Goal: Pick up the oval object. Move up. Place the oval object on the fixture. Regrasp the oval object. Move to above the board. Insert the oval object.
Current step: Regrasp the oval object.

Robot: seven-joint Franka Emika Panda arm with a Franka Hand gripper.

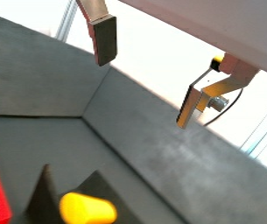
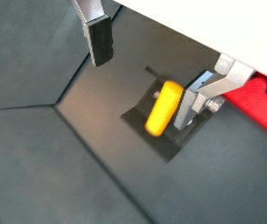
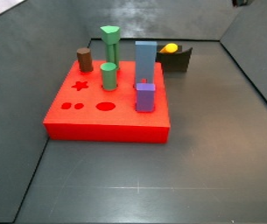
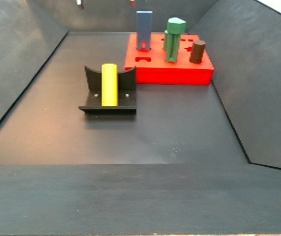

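- Silver fingers [image 2: 97, 35] sit closest to the wrist cameras, flat plates with dark pads; the gripper [image 2: 147, 66] hangs up in the air above the fixture [image 2: 142, 118], and it is spread wide with nothing between the fingers.
- Right under the gripper, in a wrist view, lies the oval object [image 2: 163, 108], resting in the fixture and not touched by either finger.
- Bright yellow all over, the oval object is a short, smooth peg with rounded ends and softly rounded sides.
- From a side view the oval object [image 4: 108, 83] leans in the dark fixture [image 4: 108, 109], against its raised back wall, with one rounded end facing the open front.
- From a side view on the far side, only a small yellow bit of the oval object [image 3: 171, 48] peeks over the fixture [image 3: 177, 59], just behind the board [image 3: 106, 118].
- Big, thick and red, the board [image 4: 168, 72] has a star hole, round holes and an oval hole in its top.
- Pegs stand in the board: a purple peg [image 3: 145, 96], a blue peg [image 3: 144, 61], two green pegs [image 3: 109, 52] and a brown peg [image 3: 85, 59].
- Everything sits on the dark grey floor [image 4: 118, 138] of a bin with sloping walls.
- Another wrist view shows one rounded yellow end of the oval object [image 1: 87, 208] on the fixture [image 1: 48, 197].
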